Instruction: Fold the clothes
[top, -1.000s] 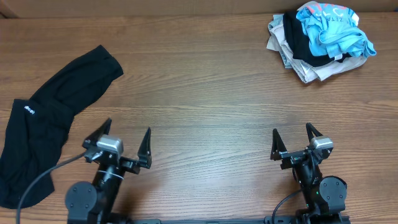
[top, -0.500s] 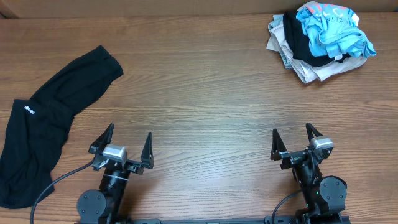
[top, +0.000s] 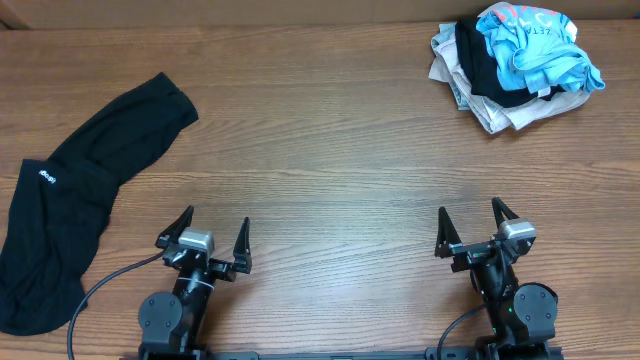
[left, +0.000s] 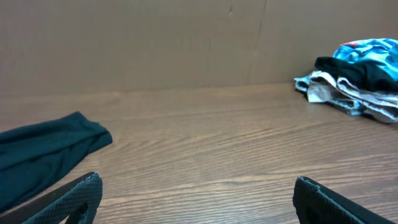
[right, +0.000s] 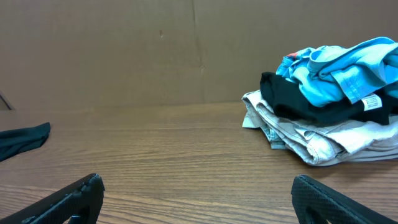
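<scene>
Left claw (top: 215, 222), right claw (top: 469, 212): wide open, empty. Risk: limp black fabric garment (top: 70, 215), frame left, may bunch if pinched mid-cloth.

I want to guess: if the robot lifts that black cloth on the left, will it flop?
Probably: the black garment lies limp and wrinkled, so unheld parts would likely dangle. It looks thin, so probably light. Pushed, it would likely bunch up.
</scene>
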